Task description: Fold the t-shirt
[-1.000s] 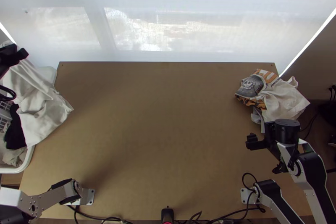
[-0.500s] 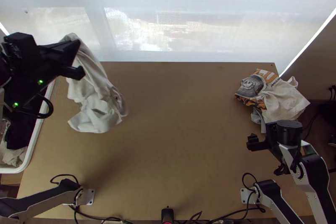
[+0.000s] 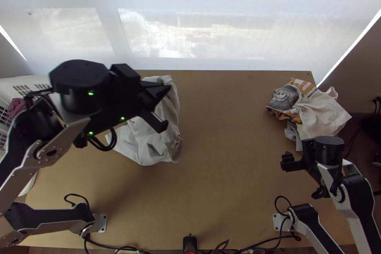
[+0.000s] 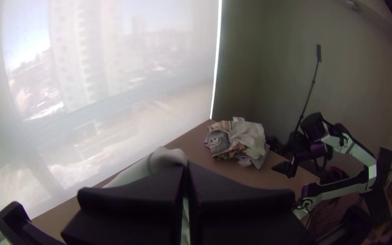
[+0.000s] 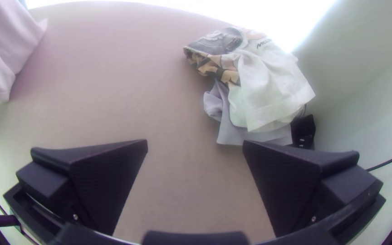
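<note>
Jaws pinched on the bunched white t-shirt [image 3: 162, 147], my left gripper [image 3: 165, 89] has it toward ten o'clock of the table's [image 3: 214, 197] middle; toward three, my right gripper [image 3: 287, 160] gapes wide.

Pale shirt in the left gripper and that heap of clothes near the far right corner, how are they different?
The pale shirt is held in the left gripper, while the heap of clothes lies on the table, in neither gripper.
What shows of the shirt is plain; the heap mixes white and grey cloth with a grey and orange print.
Both are crumpled, neither spread flat.
</note>
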Tool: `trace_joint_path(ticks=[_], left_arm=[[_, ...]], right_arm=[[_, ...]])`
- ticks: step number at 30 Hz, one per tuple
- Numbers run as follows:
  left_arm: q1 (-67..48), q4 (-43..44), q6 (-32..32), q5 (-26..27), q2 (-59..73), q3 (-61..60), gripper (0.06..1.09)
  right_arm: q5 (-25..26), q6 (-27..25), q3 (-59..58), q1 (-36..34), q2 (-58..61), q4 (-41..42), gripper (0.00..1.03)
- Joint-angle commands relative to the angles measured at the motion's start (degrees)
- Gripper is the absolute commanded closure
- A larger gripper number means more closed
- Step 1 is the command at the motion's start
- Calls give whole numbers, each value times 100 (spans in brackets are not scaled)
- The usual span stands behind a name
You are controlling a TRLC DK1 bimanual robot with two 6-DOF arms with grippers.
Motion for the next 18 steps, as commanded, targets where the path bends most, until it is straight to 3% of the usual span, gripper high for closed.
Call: trace_joint_path(ticks=[1, 12, 14, 17, 18], left_arm=[[-1002, 322, 133, -19, 847, -43, 105], [-1538, 1025, -95, 297, 2289, -157, 104], [-1565, 1025, -139, 341, 2464, -157, 80], [-1609, 937, -60, 341, 2508, -157, 24], [-1609, 919, -60, 324, 2464, -157, 15]], right_arm=[[83, -140, 89, -15, 24, 4, 5], [338, -377, 230, -200, 24, -75, 5], [347, -404, 247, -287, 24, -83, 5], [347, -421, 247, -419, 24, -83, 5], [347, -413, 239, -454, 24, -75, 5]])
